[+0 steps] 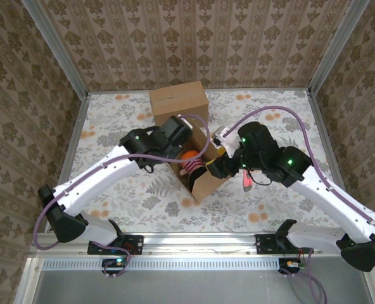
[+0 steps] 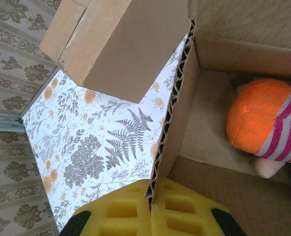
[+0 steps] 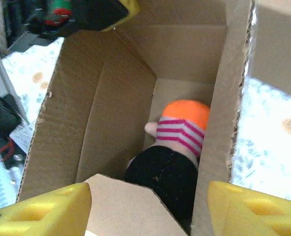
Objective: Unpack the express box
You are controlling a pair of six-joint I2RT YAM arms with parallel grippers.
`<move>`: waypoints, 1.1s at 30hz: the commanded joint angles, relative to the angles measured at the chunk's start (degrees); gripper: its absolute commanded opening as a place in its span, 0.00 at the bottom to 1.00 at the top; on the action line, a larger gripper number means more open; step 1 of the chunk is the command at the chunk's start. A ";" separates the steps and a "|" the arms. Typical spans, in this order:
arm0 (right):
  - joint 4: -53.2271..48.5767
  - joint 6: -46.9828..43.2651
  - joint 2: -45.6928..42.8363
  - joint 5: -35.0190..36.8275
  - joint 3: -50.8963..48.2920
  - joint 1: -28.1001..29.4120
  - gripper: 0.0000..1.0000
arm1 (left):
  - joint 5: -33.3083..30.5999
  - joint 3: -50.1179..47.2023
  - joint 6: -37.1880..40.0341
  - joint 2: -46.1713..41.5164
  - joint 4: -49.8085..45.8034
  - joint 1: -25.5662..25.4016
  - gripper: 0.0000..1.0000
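While the left claw (image 2: 150,210) clamps a wall of the box (image 1: 178,104) at centre frame on the desk (image 1: 111,120), the right claw (image 3: 150,209) gapes over its mouth, likely next to seize the toy (image 3: 182,125) inside.

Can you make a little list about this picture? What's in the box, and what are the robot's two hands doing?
box: cardboard box, open, on the flowery table
inside: soft toy, orange head, pink and white stripes
left gripper: shut on the box's side wall
right gripper: open, at the box's opening, holding nothing
unpacking: toy not taken out yet
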 commanded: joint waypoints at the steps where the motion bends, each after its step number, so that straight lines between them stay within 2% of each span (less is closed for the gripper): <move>1: 1.87 -6.51 -1.08 13.01 2.15 3.95 0.52 | 1.71 2.07 -1.53 -1.67 -0.14 0.52 0.00; 2: 2.81 -7.98 -0.99 14.35 2.19 4.76 0.35 | 1.94 2.13 -1.57 -1.71 -0.14 0.55 0.00; 3: 3.80 -9.66 -0.58 15.92 2.33 5.57 0.13 | 2.29 2.21 -1.45 -1.80 -0.14 0.60 0.00; 4: 5.05 -11.07 -0.09 18.37 2.42 6.42 0.00 | 2.61 2.42 -1.33 -1.84 -0.27 0.72 0.00; 8: 8.76 -18.89 1.80 19.84 1.01 7.93 0.00 | 3.52 3.03 -1.05 -2.19 -0.73 0.94 0.00; 11: 15.08 -27.22 1.93 18.44 -3.85 10.12 0.00 | 4.88 3.51 -0.77 -2.54 -0.84 1.41 0.00; 14: 21.87 -31.61 1.31 16.76 -8.56 11.75 0.00 | 6.28 3.82 -0.52 -2.81 -0.85 1.72 0.00; 26: 28.56 -39.60 9.90 19.71 -9.29 12.92 0.00 | 9.00 3.84 -0.25 -3.16 -0.96 2.02 0.00; 33: 31.68 -39.66 14.51 19.83 -9.56 11.87 0.00 | 9.52 3.63 -0.26 -3.43 -0.84 1.97 0.00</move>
